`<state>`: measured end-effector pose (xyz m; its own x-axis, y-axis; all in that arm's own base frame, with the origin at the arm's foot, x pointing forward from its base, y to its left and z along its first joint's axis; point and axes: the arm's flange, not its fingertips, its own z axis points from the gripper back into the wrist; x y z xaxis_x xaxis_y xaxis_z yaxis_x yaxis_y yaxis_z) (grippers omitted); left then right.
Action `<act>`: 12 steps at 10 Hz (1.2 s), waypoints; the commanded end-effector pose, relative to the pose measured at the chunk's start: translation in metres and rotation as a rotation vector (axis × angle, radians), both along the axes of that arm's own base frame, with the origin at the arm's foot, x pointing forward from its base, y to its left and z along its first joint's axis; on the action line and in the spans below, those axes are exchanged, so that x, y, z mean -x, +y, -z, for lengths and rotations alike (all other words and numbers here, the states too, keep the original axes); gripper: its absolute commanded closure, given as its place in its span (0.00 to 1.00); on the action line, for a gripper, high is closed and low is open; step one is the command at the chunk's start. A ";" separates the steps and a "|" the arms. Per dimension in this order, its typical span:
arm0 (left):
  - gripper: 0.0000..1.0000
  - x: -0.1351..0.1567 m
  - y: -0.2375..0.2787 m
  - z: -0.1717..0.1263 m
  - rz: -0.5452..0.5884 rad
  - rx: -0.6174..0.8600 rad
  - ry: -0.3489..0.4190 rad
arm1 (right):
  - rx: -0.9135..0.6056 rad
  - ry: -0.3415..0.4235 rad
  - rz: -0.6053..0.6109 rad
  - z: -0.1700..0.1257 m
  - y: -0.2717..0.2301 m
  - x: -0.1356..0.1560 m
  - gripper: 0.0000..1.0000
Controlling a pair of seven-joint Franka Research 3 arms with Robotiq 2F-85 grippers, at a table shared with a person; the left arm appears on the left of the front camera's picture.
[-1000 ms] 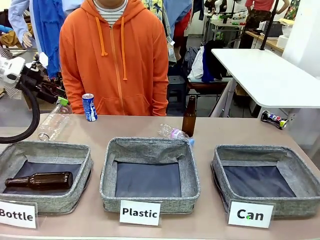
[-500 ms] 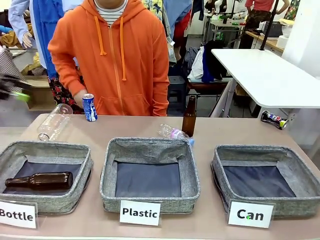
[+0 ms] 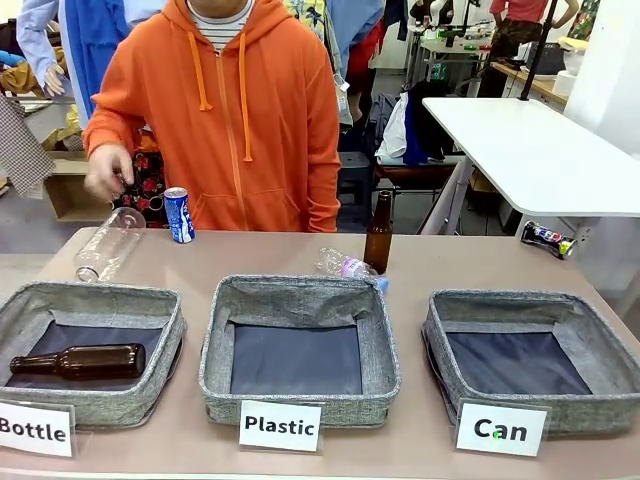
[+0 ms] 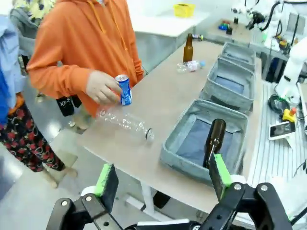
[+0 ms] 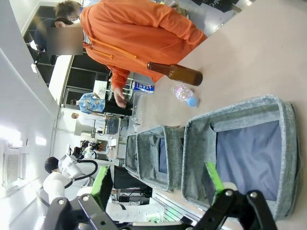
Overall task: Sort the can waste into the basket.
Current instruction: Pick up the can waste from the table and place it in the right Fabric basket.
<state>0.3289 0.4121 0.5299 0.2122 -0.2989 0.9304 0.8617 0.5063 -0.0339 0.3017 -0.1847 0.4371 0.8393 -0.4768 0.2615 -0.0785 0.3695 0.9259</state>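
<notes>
A blue can with white print stands upright at the table's far left, in front of a person in an orange hoodie. It also shows in the wrist views as the can and the can. The person's hand hovers up and left of it. A dented dark can with red and white print lies at the far right corner. The grey basket behind the "Can" card holds nothing. My left gripper is open beyond the table's left end. My right gripper is open out of the front view.
The "Bottle" basket holds a brown bottle. The "Plastic" basket in the middle holds nothing. Behind them lie a clear bottle and a crumpled plastic bottle, and a brown bottle stands upright.
My left arm has swung out of the front view to the left. The person's hand came in beside the blue can, then rose up and to the left.
</notes>
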 end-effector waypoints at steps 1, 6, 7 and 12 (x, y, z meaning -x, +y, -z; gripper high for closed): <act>0.00 -0.030 0.010 0.024 0.066 0.046 -0.055 | -0.006 -0.025 0.001 -0.002 -0.001 -0.003 0.00; 0.00 -0.056 -0.017 0.022 0.061 -0.010 -0.007 | -0.006 -0.025 0.001 -0.002 -0.001 -0.003 0.00; 0.00 -0.086 -0.039 0.017 0.057 -0.048 0.030 | -0.006 -0.025 0.001 -0.002 -0.001 -0.003 0.00; 0.00 -0.193 -0.103 0.007 0.168 -0.140 0.173 | -0.006 -0.025 0.001 -0.002 -0.001 -0.003 0.00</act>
<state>0.5352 0.2837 0.5155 0.2774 -0.4557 0.8458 0.9243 0.3668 -0.1056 0.3018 -0.1846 0.4372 0.8395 -0.4763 0.2616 -0.0787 0.3697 0.9258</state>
